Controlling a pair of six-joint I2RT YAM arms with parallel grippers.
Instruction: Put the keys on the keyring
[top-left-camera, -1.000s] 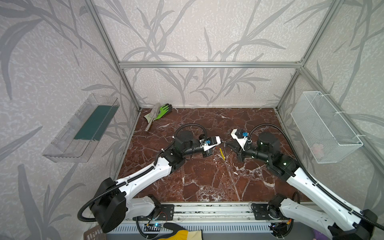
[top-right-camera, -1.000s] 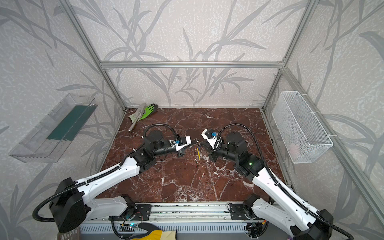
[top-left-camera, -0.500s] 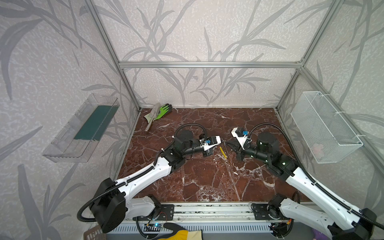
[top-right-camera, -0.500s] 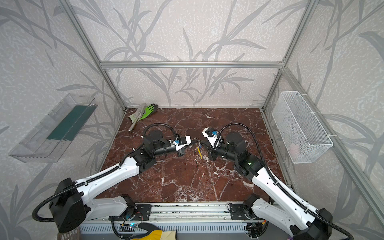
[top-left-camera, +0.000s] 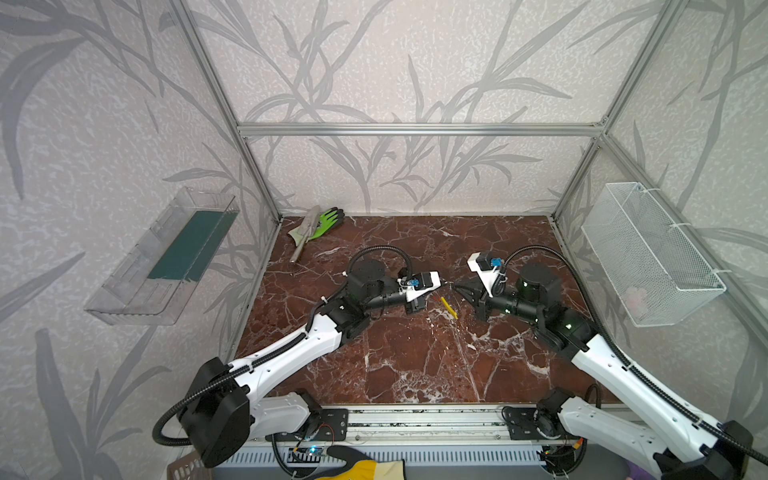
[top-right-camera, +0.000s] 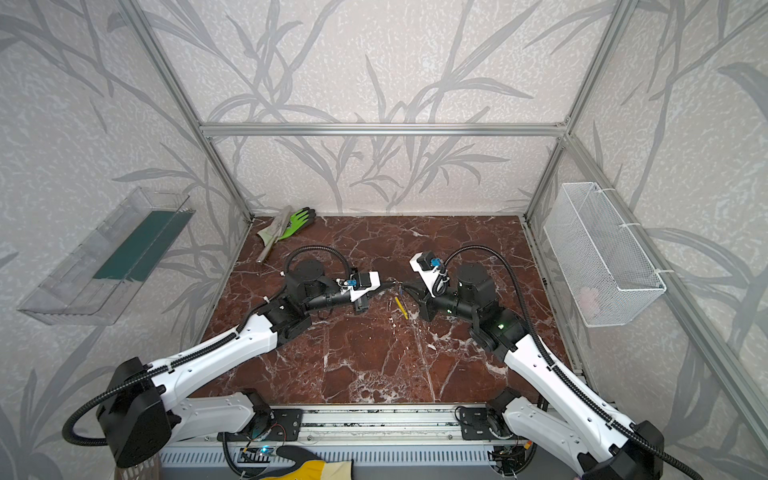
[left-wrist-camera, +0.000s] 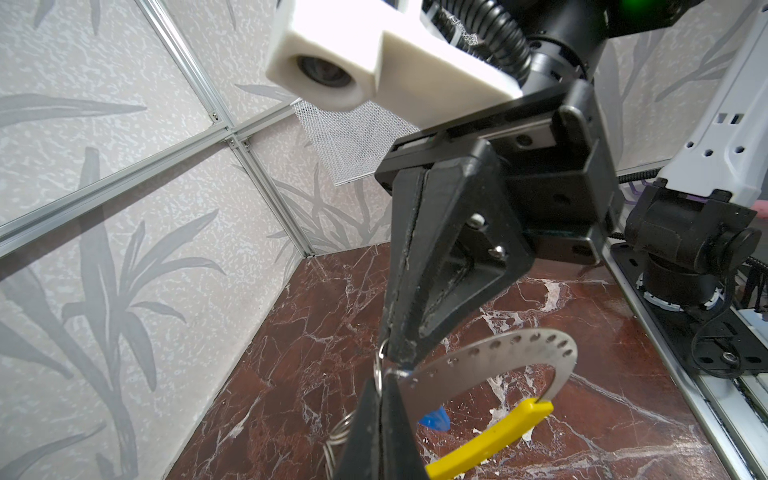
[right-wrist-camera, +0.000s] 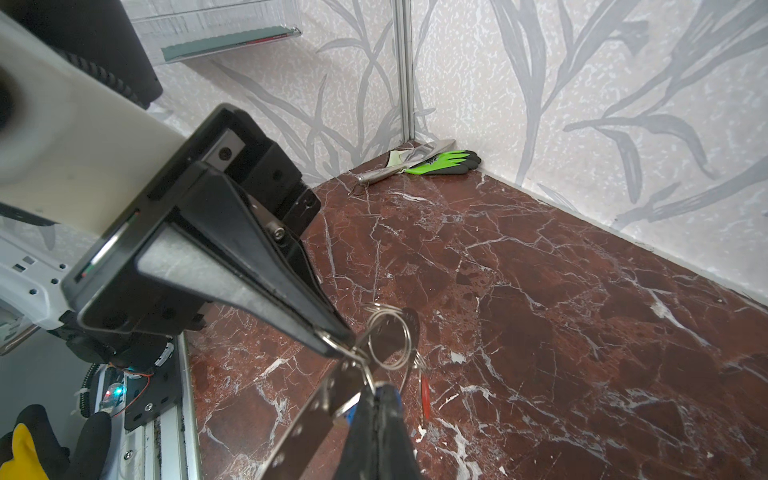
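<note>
Clerk: Item one, keyring (left-wrist-camera: 498, 353). Position against the pincers?

Checker: Found lifted off the table (top-left-camera: 415, 365), mid-floor, at the meeting tips of the left gripper (right-wrist-camera: 332, 343) and the right gripper (left-wrist-camera: 400, 358). Hung just below both.

Clerk: Jaws?

Checker: Pressed together on either side. Left: nipped onto one of the small wire rings (right-wrist-camera: 388, 338). Right: set against the end of the metal band. Could not tell what, if anything, was pinched there.

Clerk: Appearance?

Checker: Logged as a flat grey curved band, with a row of small holes along the outer edge, closed by one yellow arc (left-wrist-camera: 490, 440). Noted a blue key head (left-wrist-camera: 434, 419) showing through the hoop, and a red key (right-wrist-camera: 424, 395) dangling from the rings.

Clerk: Heading, long axis?

Checker: Seen edge-on in both top views, with the yellow arc slanted from far-left to near-right. Red key hung lengthwise towards the table.
</note>
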